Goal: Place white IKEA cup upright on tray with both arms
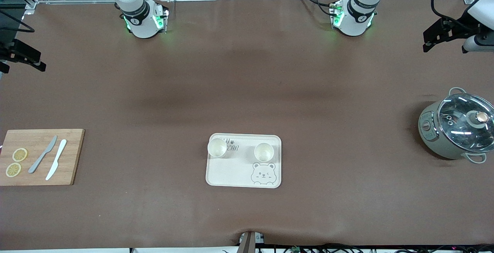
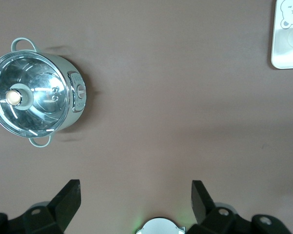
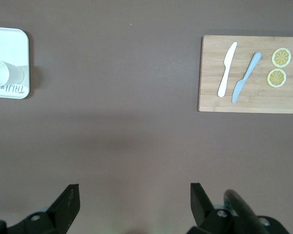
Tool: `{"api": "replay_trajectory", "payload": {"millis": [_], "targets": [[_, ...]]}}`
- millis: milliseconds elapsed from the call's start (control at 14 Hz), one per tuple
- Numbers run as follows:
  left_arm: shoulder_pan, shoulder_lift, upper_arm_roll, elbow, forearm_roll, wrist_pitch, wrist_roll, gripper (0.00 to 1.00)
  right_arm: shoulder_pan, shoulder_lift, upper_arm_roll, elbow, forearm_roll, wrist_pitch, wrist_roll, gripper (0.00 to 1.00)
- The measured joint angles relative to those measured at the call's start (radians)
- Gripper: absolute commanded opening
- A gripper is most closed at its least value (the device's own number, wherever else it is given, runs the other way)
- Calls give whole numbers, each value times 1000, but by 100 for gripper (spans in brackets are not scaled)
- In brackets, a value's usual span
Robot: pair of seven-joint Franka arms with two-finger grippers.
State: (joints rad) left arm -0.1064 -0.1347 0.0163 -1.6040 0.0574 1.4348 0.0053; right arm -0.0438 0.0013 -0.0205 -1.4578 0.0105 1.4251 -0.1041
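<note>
The cream tray with the bear drawing lies on the brown table, near the front camera. Two white cups stand upright on it, one toward the right arm's end and one toward the left arm's end. My left gripper hangs open and empty high over the table's left-arm end; its wrist view shows a tray corner. My right gripper hangs open and empty high over the right-arm end; its wrist view shows the tray's end with one cup.
A grey-green pot with a glass lid stands at the left arm's end, also in the left wrist view. A wooden cutting board with two knives and two lemon slices lies at the right arm's end, also in the right wrist view.
</note>
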Motion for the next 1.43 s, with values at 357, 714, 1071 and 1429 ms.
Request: {"api": "replay_trajectory", "payload": {"millis": [357, 714, 1071, 1429], "targets": [[-3, -1, -22, 0, 0, -4, -89, 100, 0, 0, -2, 0, 0, -4, -35, 100], [-7, -1, -27, 5, 0, -5, -101, 100, 0, 0, -2, 0, 0, -5, -51, 100], [-8, -1, -27, 29, 0, -5, -101, 100, 0, 0, -2, 0, 0, -6, -52, 100], [-6, 18, -27, 55, 0, -5, -101, 100, 0, 0, -2, 0, 0, -6, -52, 100]]}}
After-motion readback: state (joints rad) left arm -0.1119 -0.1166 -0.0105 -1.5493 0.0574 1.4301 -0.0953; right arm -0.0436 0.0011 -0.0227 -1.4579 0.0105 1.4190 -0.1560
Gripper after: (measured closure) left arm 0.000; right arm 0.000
